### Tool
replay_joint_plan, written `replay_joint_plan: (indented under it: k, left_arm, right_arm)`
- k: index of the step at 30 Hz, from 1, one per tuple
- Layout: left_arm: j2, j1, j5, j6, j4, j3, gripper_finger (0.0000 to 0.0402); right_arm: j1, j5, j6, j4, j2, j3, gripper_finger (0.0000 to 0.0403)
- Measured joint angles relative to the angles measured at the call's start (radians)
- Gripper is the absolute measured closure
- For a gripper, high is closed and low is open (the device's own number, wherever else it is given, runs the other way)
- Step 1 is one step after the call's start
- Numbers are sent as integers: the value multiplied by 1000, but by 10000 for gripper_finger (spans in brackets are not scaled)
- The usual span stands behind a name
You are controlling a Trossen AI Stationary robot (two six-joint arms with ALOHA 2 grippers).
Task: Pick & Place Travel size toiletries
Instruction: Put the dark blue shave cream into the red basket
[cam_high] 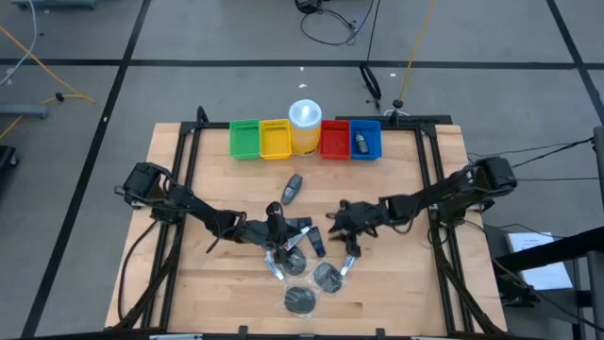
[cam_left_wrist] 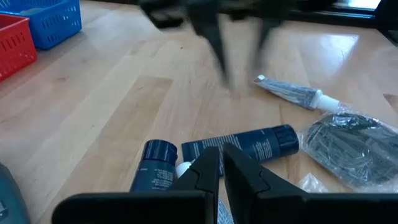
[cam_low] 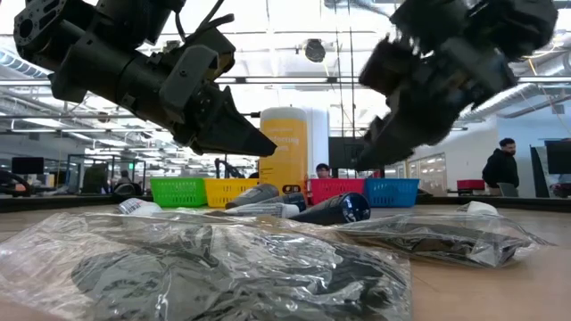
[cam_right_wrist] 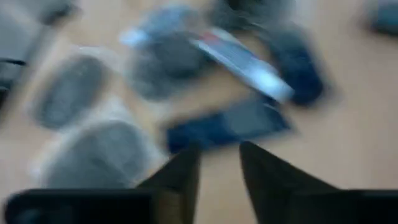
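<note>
Both arms reach in over the middle of the bench (cam_high: 189, 293), toward its front half

Left gripper (cam_high: 276, 224) hangs low over the toiletry pile; in the left wrist view its fingers (cam_left_wrist: 202, 171) are nearly pressed together with only a slit between, nothing pinched. Right below the tips lie two dark blue tubes (cam_left_wrist: 239, 144) and a white cap

Right gripper (cam_high: 342, 215) sits just right of the pile, close to the left one. Right wrist view is motion-blurred, but the fingers (cam_right_wrist: 180, 168) stand a little apart with bare wood between them, holding nothing

Toiletries: the cluster sits mid-bench between the two grippers, dark tubes (cam_high: 307, 234), a white tube (cam_high: 347, 264) and a bagged one at the front left of the pile. Two dark round discs in clear bags (cam_high: 327, 278) lie nearer the front edge, a third disc (cam_high: 300, 299) closest to it. One grey oblong bottle (cam_high: 293, 187) lies alone toward the back, between the pile and the bins

Along the back edge: green bin (cam_high: 244, 138), yellow bin (cam_high: 276, 139), white cylinder container (cam_high: 305, 125), red bin (cam_high: 334, 139), blue bin (cam_high: 365, 139) with one dark item already in it (cam_high: 360, 143)
</note>
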Motion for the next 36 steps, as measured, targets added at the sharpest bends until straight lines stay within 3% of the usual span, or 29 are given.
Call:
replay_joint_plan:
  k: [8,11,15,19,24,36]
  left_arm:
    - [0,0,1,-24,-17,0,380]
    - [0,0,1,-26,-30,0,380]
    - [0,0,-1,-29,-31,0,380]
    - [0,0,-7,-32,-28,0,380]
    - [0,0,-7,-42,-28,0,380]
    - [0,0,-7,-44,-27,0,380]
  right_arm:
    - [133,11,-113,487,209,4,89]
    - [173,181,-129,446,233,45,55]
    - [227,493,-114,236,233,124,49]
    - [267,664,1,25,233,195,60]
    - [269,688,141,-110,233,220,73]
    - [243,682,217,-87,336,225,84]
